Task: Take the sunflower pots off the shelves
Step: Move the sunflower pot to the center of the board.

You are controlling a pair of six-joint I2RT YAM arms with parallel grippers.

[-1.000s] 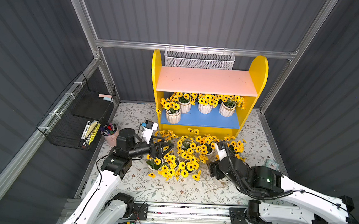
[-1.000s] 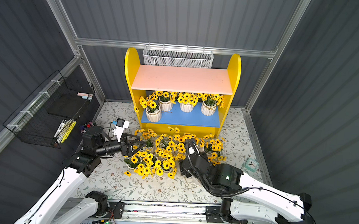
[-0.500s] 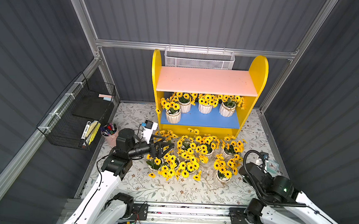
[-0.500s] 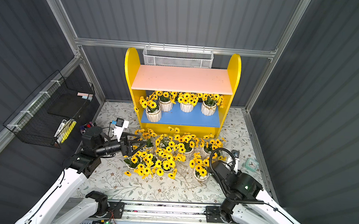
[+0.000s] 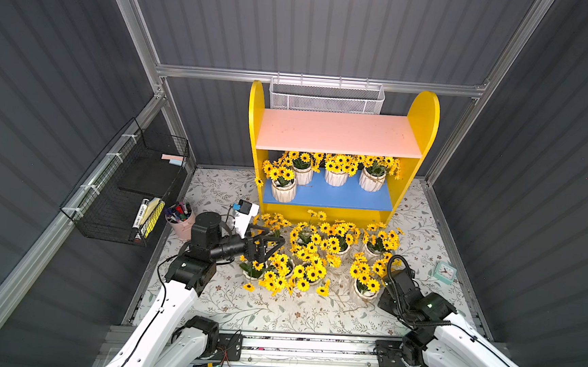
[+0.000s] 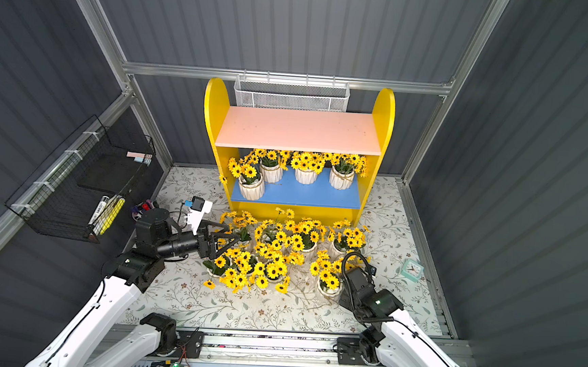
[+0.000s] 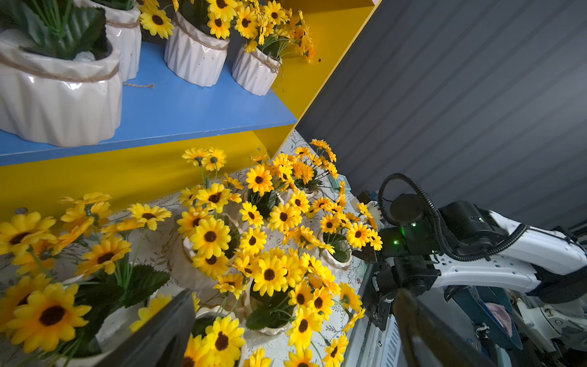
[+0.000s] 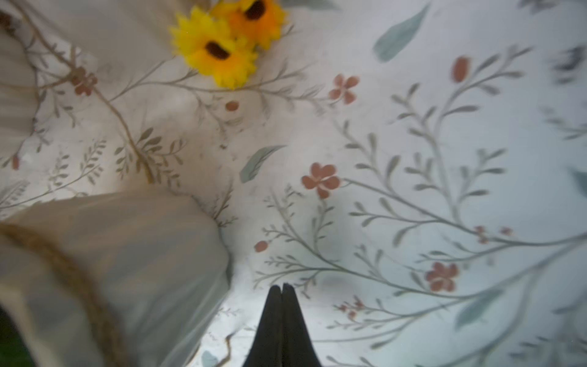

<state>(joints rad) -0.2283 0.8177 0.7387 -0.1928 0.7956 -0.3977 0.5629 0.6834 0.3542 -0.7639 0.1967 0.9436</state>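
Observation:
The shelves (image 5: 338,134) (image 6: 300,130) stand at the back, their pink upper board bare. Several sunflower pots (image 5: 335,176) (image 7: 197,54) stand in a row on the blue lower board. Several more crowd the floor in front (image 5: 316,253) (image 6: 280,250). My left gripper (image 5: 274,243) (image 7: 293,295) hangs open over the left side of that floor cluster, holding nothing. My right gripper (image 8: 282,287) is shut and empty, low over the cloth beside a white pot (image 8: 127,260) (image 5: 363,292) at the cluster's front right.
A pink cup of pens (image 5: 178,219) and a black wire rack (image 5: 126,186) are at the left. A white mesh basket (image 5: 327,96) hangs behind the shelves. A small teal clock (image 5: 445,272) sits at the right. Floral cloth (image 5: 276,310) covers the floor.
My right arm has moved in from the right toward the cluster, beside the pot standing at its front right. The left arm has not moved.

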